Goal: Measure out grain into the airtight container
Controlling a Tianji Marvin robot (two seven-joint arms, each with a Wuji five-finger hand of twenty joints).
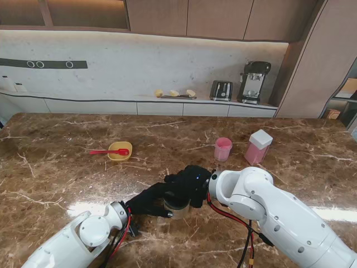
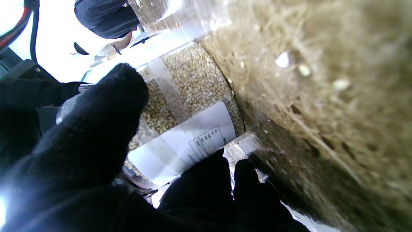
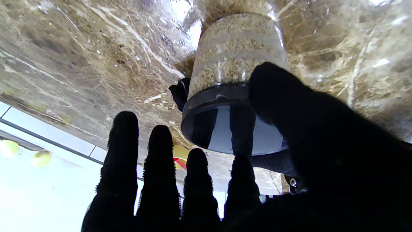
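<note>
A clear grain jar (image 1: pixel 177 210) with a dark lid stands on the marble table near me. My left hand (image 1: pixel 146 201), in a black glove, is shut around its side; in the left wrist view the thumb and fingers (image 2: pixel 96 129) wrap the jar (image 2: pixel 193 83) with its white label. My right hand (image 1: pixel 189 180) hovers over the lid (image 3: pixel 225 129), four fingers (image 3: pixel 161 167) stretched out past it and the thumb against the lid's rim, open. A pink airtight container (image 1: pixel 258 147) with a white lid and a pink cup (image 1: pixel 223 149) stand farther away on the right.
A yellow bowl (image 1: pixel 120 151) with a red spoon (image 1: pixel 106 151) sits farther away to the left. Behind the table runs a counter with a toaster (image 1: pixel 221 90) and a coffee machine (image 1: pixel 254 82).
</note>
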